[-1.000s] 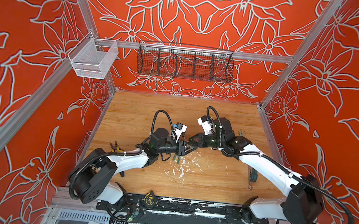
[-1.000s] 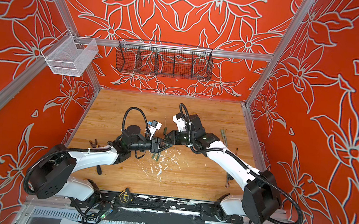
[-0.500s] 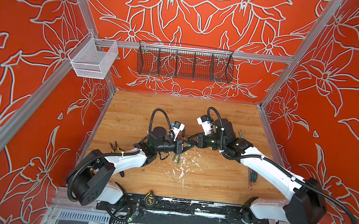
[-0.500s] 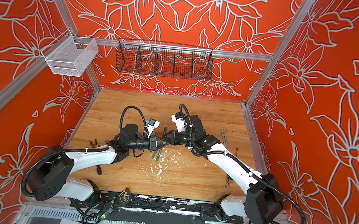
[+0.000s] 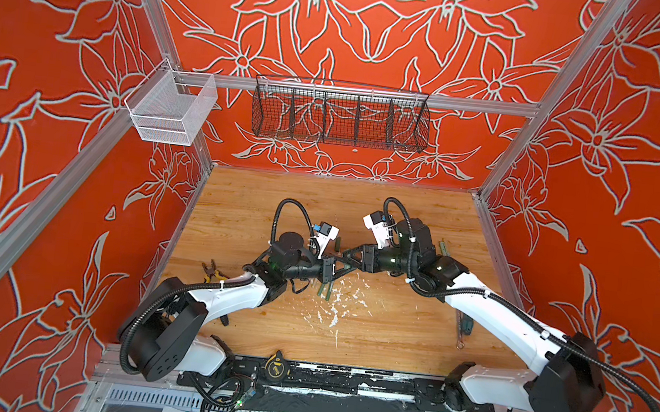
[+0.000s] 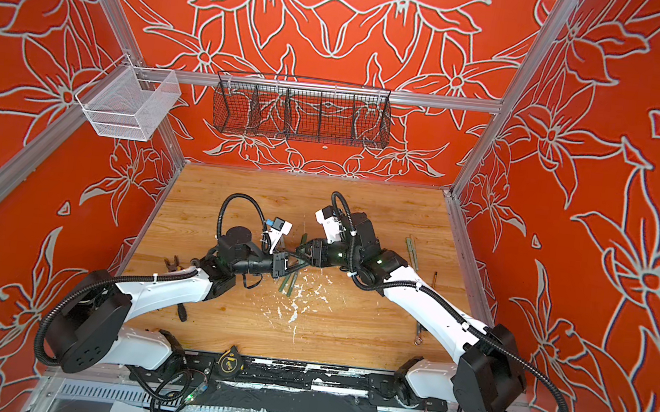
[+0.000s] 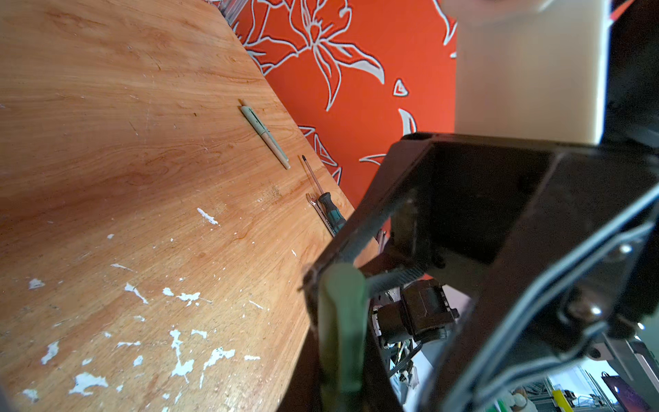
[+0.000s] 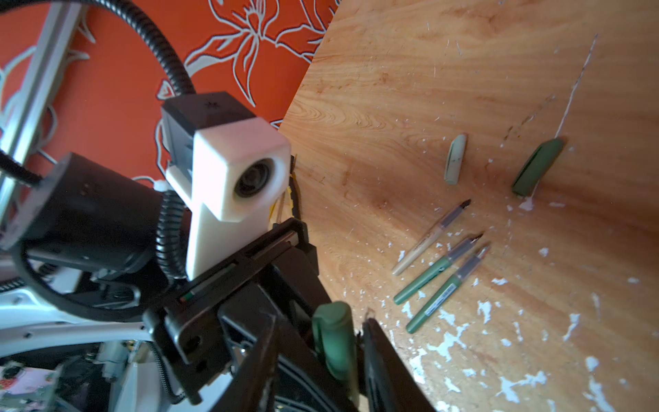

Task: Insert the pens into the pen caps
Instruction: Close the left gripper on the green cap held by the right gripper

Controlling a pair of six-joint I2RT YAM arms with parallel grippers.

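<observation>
table (image 5: 279,193): grained wood, paint-flecked | pens (image 8: 433,273): matt plastic | basket (image 5: 339,118): wire mesh

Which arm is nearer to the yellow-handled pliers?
Left. The left arm runs right beside the pliers; the right arm reaches in from the opposite side, well away from them.

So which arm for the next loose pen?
Right, probably: the right hand stands open around the green pen, which the left hand clamps. Three loose pens lie just below.
</observation>
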